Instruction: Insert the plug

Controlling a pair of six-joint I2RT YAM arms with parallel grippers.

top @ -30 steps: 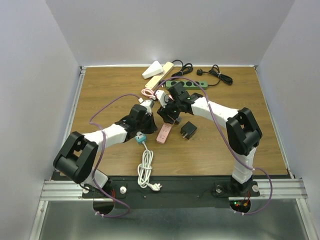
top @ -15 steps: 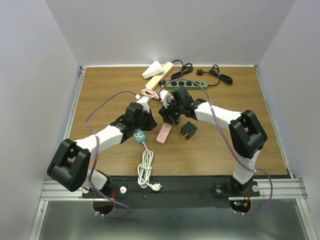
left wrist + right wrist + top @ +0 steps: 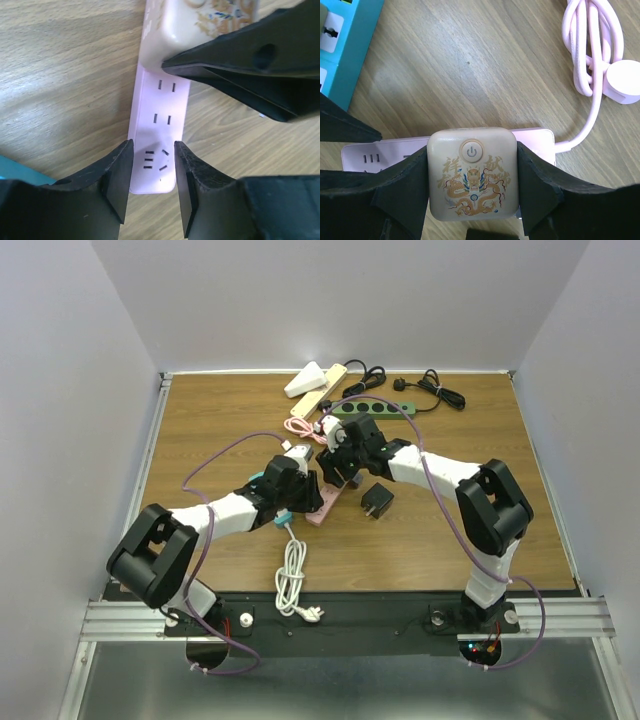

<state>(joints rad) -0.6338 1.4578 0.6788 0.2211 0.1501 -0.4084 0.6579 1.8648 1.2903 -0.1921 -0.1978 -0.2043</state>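
Across the wooden counter (image 3: 200, 430), the largest thing that mattered was the pink power strip (image 3: 162, 120). It lay flat near the middle, its pink cord (image 3: 590, 55) bundled in loops off one end. A teal socket block (image 3: 340, 45) lay close beside it, apart from the job.

My left hand (image 3: 153, 150) was released, its jaws parted and straddling the strip's free end, over the last group of slots. I could not tell whether either pad touched the strip's sides.

My right hand (image 3: 473, 180) was clenched on the cream plug (image 3: 472, 150), a squarish block with a round power button and a dragon printed on its face. One finger pressed on each of two opposite sides. The plug sat directly on top of the strip, toward the cord end. Its prongs were hidden beneath it, so I could not say whether they were in the slots.

I judged the plug to be light, rigid plastic with smooth, rounded sides, so it could slip or twist in a loose grip. The flat side walls, low on the body, seemed the right place to grip, leaving the printed face free. The strip looked light too, and likely to skid on the wood under a push. Bracing its free end looked sensible to me.
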